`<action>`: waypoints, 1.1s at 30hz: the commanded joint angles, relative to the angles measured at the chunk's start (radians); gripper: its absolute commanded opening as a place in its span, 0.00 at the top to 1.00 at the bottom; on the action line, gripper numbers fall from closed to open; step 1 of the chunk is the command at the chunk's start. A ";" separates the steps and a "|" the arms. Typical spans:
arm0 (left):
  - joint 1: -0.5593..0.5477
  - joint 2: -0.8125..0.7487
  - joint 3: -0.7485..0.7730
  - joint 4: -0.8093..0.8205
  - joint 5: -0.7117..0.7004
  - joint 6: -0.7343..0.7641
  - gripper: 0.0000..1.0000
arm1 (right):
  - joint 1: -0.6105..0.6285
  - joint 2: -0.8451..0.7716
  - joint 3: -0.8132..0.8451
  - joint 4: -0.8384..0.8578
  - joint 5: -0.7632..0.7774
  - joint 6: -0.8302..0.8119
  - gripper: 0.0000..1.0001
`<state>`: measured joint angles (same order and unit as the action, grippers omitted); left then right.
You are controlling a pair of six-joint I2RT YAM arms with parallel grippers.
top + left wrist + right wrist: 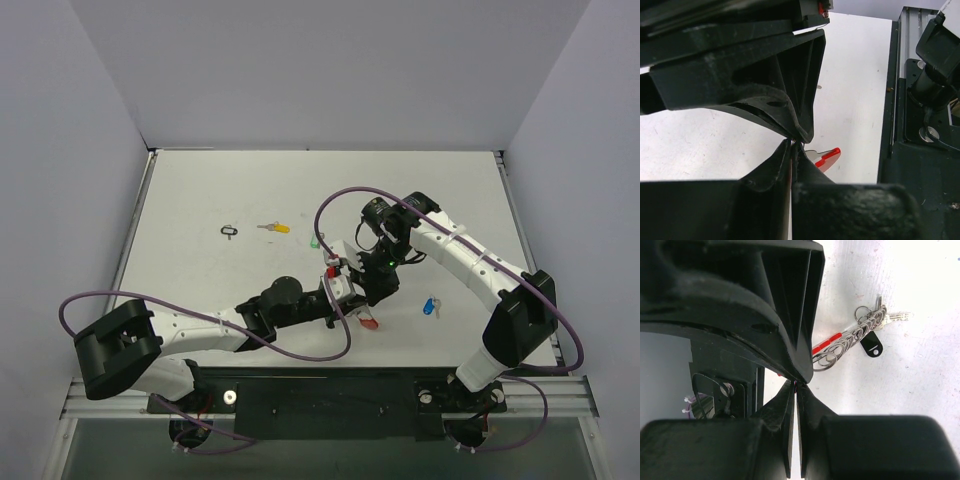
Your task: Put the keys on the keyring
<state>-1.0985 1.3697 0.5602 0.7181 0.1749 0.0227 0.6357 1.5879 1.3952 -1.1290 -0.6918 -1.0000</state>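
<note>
The 2 arms meet mid-table. The right gripper (796, 385) has its fingers almost together, and the keyring (850, 337) chain starts just beside their tips. The left gripper (794, 142) has its fingertips touching, with the red tag (829, 155) lying just beyond them.

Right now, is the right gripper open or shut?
Shut. In its wrist view the right gripper has both fingertips almost together, only a thin gap between them.
</note>
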 commanded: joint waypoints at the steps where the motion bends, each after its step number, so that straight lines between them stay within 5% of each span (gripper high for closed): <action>1: -0.006 -0.006 0.033 0.043 0.018 -0.013 1.00 | 0.005 -0.003 0.016 -0.048 -0.040 -0.015 1.00; 4: -0.004 -0.012 0.026 0.059 0.011 -0.017 1.00 | 0.001 -0.008 0.014 -0.045 -0.046 -0.012 0.99; 14: -0.006 -0.046 -0.100 0.305 -0.092 -0.168 1.00 | -0.119 -0.111 -0.111 0.066 -0.186 -0.063 0.71; 33: -0.017 -0.006 -0.171 0.494 -0.137 -0.211 1.00 | -0.294 -0.227 -0.248 0.149 -0.301 -0.152 0.64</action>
<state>-1.1076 1.3697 0.3965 1.1042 0.0559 -0.1738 0.3614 1.4082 1.1561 -0.9741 -0.9321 -1.1351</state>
